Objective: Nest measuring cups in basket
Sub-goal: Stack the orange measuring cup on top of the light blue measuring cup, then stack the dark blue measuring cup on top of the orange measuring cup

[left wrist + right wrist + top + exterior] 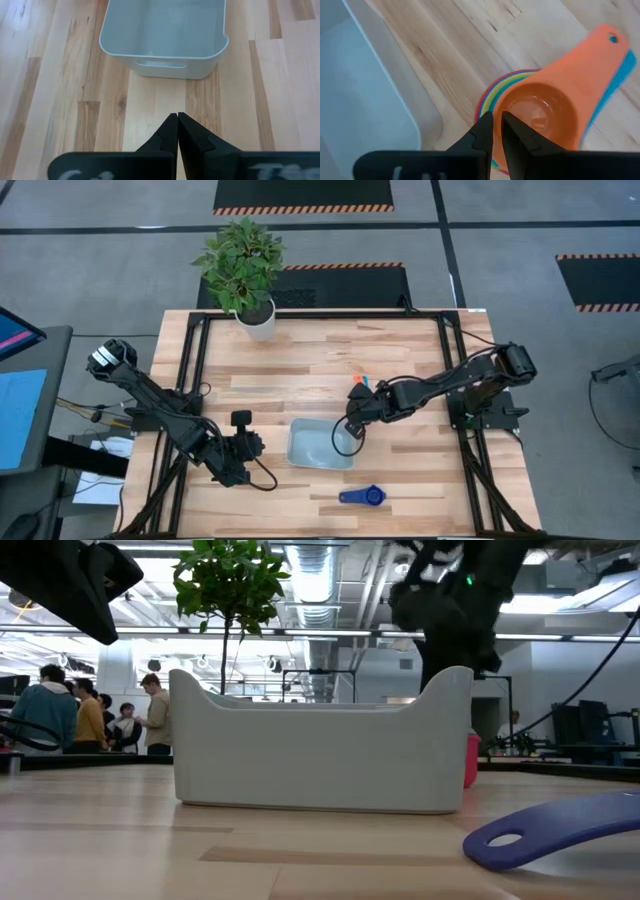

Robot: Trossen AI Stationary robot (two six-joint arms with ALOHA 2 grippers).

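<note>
A nested stack of measuring cups, orange innermost with red, yellow, green and blue rims around it, sits just off the far right corner of the pale basket. It shows as a small coloured spot in the high view. My right gripper is just above the stack's near rim, slightly open. A dark blue cup lies alone on the table near the front edge, also low and close. My left gripper is shut, left of the basket, pointing at its short wall. My right gripper comes from above, pointing down, at the stack's rim on the side opposite the handles. Neither finger is inside the orange cup yet. The stack is on the table.
A white pot with a green plant stands at the table's far edge. Black frame rails run along both sides of the table. People stand in the room behind. Bare wood lies between the basket and the front edge.
</note>
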